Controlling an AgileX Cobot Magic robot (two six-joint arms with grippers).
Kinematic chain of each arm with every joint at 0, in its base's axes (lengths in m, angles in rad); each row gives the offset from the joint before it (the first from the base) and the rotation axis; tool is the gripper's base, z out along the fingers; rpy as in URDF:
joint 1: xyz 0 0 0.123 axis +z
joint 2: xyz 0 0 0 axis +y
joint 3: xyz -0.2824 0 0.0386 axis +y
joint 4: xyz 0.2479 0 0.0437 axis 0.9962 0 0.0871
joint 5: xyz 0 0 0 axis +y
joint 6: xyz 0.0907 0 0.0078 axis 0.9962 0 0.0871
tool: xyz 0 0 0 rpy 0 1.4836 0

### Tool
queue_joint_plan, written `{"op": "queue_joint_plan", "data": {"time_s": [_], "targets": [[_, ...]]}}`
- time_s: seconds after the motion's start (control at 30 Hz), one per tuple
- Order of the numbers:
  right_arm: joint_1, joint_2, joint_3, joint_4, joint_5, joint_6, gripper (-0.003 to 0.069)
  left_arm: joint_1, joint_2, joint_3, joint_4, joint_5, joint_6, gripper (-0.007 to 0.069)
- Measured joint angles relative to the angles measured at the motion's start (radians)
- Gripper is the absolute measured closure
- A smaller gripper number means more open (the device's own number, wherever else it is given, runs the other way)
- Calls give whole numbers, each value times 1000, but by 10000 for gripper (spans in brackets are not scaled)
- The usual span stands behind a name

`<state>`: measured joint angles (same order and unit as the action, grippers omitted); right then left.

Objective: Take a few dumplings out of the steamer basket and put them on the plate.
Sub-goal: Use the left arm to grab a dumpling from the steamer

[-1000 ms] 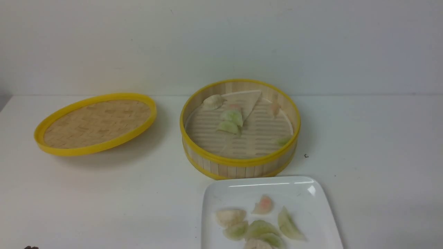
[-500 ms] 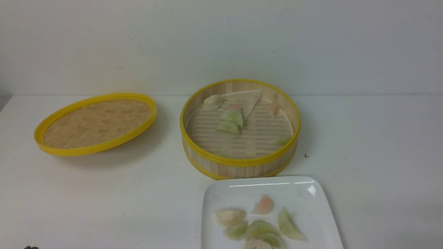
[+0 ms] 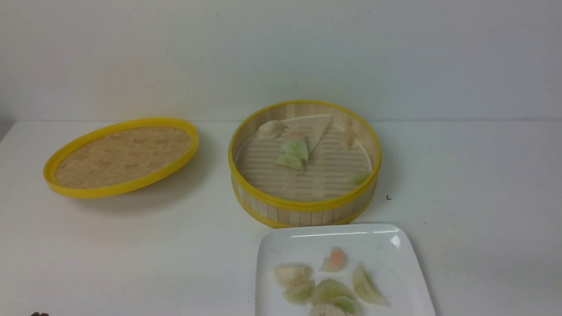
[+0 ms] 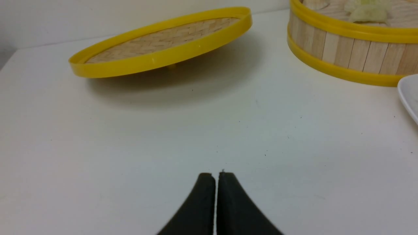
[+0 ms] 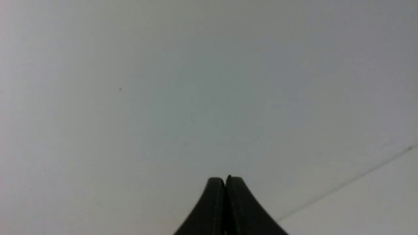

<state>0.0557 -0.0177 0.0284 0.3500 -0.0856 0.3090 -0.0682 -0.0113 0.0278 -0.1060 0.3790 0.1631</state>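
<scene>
The steamer basket (image 3: pixel 303 205) stands mid-table and holds several pale dumplings (image 3: pixel 295 148) on its slatted floor; its wall (image 4: pixel 346 49) also shows in the left wrist view. In front of it lies the white plate (image 3: pixel 342 239), its edge (image 4: pixel 408 94) just showing in the left wrist view, with several dumplings (image 3: pixel 329 289) grouped at its near side. My left gripper (image 4: pixel 215 174) is shut and empty, low over bare table, well short of the basket. My right gripper (image 5: pixel 225 179) is shut on nothing and faces only plain white surface. Only the tip of my left arm reaches into the front view.
The flat yellow-rimmed woven lid (image 3: pixel 123 156) rests tilted on the table left of the basket, and the left wrist view shows it (image 4: pixel 163 36) ahead of the left gripper. A folded paper liner (image 3: pixel 316 125) lies at the back of the basket. A white wall stands behind the table.
</scene>
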Motion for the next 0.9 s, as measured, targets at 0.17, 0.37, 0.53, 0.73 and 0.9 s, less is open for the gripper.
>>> {"op": "queue_joint_plan", "data": {"time_s": [0.17,0.37,0.53,0.73,0.9], "targets": [[0,0,0,14,-85,2,673,0,0,0,0,0,0,631],[1,0,-94,6,70,-7,673,0,0,0,0,0,0,631],[1,68,-251,-34,285,-61,673,0,0,0,0,0,0,631],[1,236,-422,-45,539,-217,673,0,0,0,27,-11,10,631],[1,435,-599,-52,834,-309,673,0,0,2,-168,-212,-108,631]]}}
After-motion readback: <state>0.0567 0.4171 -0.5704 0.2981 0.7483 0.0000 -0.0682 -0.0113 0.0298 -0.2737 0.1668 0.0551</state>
